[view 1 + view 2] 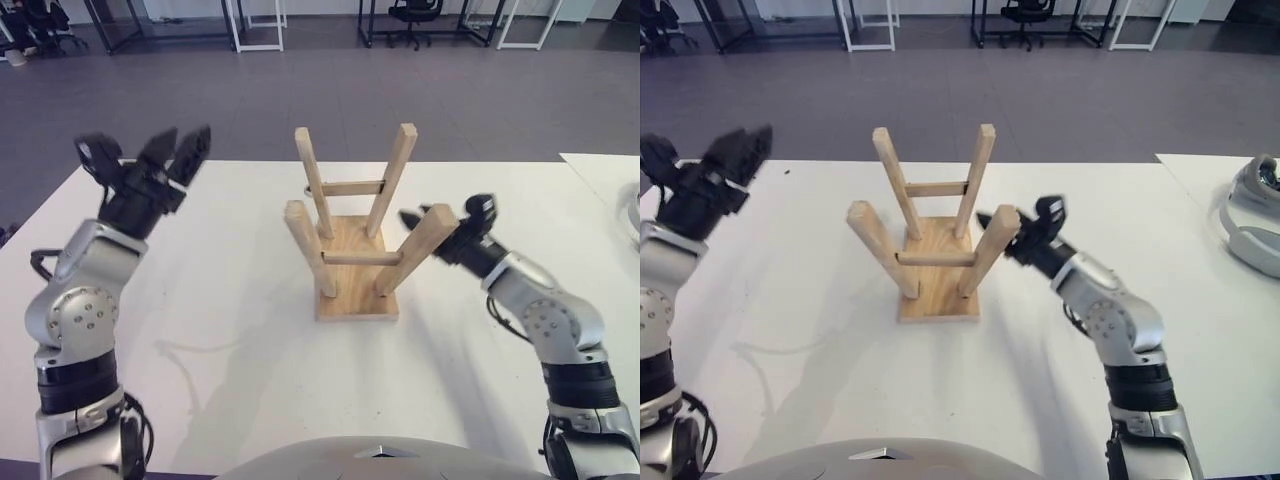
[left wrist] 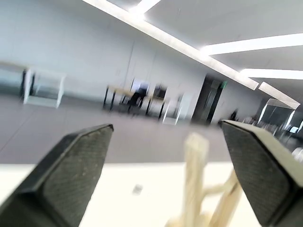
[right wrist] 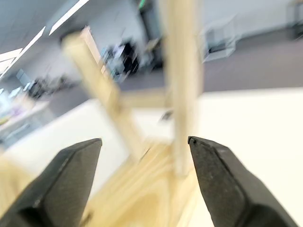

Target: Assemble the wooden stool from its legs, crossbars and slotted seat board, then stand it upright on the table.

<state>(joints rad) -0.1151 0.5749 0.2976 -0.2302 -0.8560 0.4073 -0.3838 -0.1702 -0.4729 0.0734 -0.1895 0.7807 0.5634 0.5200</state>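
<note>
left claw point(image 1: 184, 146) spread, right claw point(image 1: 445, 212) spread beside upturned stool point(image 1: 345, 258); white table point(image 1: 230, 300), grey floor point(image 1: 400, 90).

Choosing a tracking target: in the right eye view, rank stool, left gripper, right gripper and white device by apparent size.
1. stool
2. left gripper, raised and open
3. right gripper and white device look alike; the device is cut by the edge.

Pale matt wooden stool point(image 1: 352, 240)
</note>
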